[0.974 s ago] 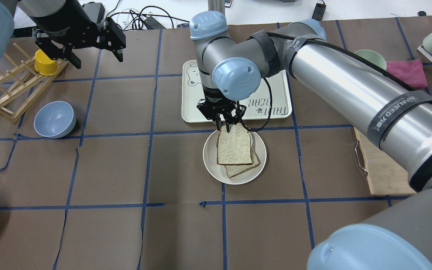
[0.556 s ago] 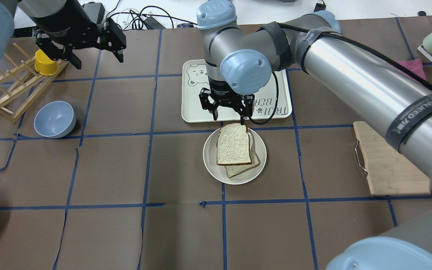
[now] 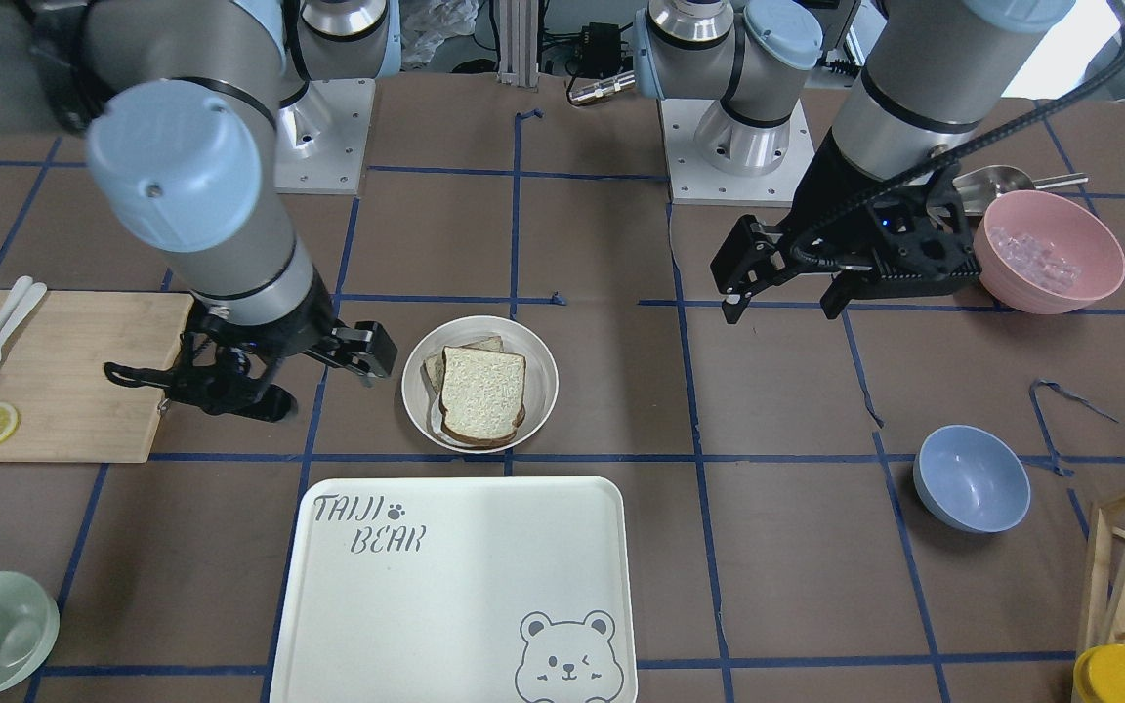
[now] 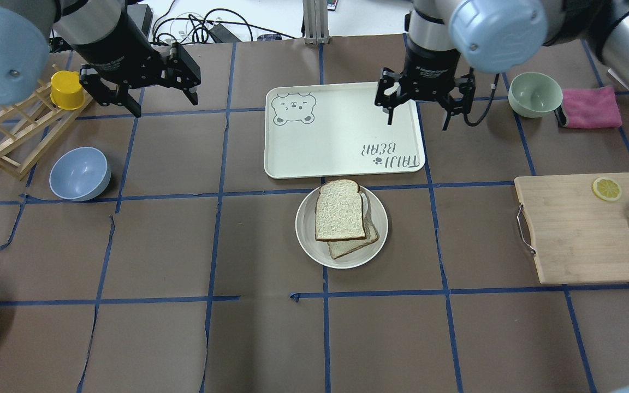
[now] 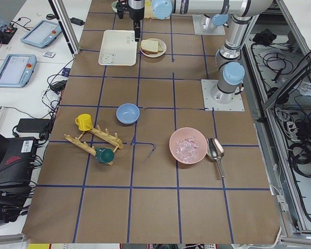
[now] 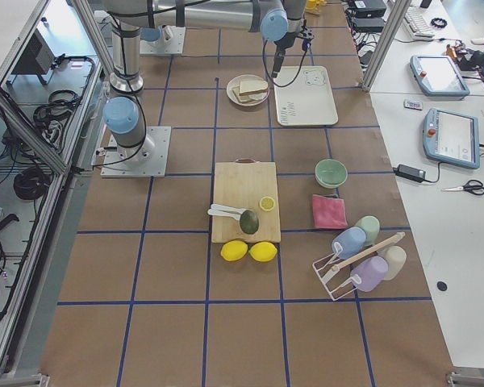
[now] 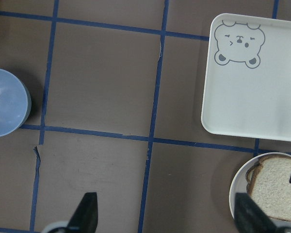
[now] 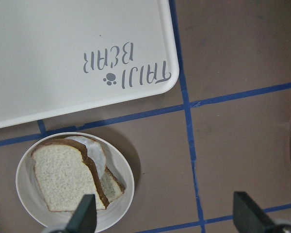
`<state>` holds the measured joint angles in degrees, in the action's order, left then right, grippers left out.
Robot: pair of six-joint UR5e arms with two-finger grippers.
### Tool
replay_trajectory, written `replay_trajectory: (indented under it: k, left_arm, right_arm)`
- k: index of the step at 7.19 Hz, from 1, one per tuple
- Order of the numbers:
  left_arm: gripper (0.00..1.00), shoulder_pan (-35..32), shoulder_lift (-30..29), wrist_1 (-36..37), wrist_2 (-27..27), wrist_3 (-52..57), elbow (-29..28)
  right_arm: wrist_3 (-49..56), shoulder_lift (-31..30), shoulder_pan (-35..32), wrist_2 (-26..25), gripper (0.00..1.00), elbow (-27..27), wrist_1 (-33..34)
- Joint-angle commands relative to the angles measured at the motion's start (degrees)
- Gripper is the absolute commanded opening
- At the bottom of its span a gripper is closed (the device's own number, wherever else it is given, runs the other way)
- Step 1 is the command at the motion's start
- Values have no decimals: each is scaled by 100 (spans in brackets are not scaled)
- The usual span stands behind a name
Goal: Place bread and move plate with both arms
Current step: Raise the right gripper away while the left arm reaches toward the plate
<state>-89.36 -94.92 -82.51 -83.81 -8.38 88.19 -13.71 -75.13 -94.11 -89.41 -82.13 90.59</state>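
The bread (image 4: 339,210) lies flat on the plate (image 4: 306,234), on top of a smaller, tanner slice (image 4: 355,245). Both also show in the front view, bread (image 3: 482,395) and plate (image 3: 416,366). My right gripper (image 4: 417,123) is open and empty, up above the bear tray's far right edge, well clear of the plate. In the right wrist view the bread (image 8: 63,177) sits low left by the left fingertip. My left gripper (image 4: 164,103) is open and empty at the far left, high over the table. The left wrist view shows the plate's edge (image 7: 237,187) at lower right.
A cream bear tray (image 4: 342,131) lies just beyond the plate. A blue bowl (image 4: 79,173), a wooden rack (image 4: 9,136) and a yellow cup (image 4: 67,90) are at left. A green bowl (image 4: 534,94), pink cloth (image 4: 590,107) and cutting board (image 4: 576,229) are at right.
My right gripper let go of the bread, opened, and drew up and away to the far right of the tray. The bread now lies flat on the plate. The left gripper shifted slightly right.
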Motion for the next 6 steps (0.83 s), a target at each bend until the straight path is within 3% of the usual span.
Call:
replay_trajectory:
  k: [1,3,5,6]
  left_arm:
    - [100,-508,-157,647,111,-443,530]
    - [100,-1326,-464,1600,-39,-1451,1215]
    - [100,-1539,-798,2657,-450,-1631,1988]
    - [100,-1645,-922,2713,-470,-2024,2192]
  right_arm:
    - [1095,-623,489,-15,100,-363,28]
    - [1099,-670,552,21,100,-444,125]
    - [1072,-993,543,4,100,-531,82]
    - [1063,-1143,543,12,100,-697,151]
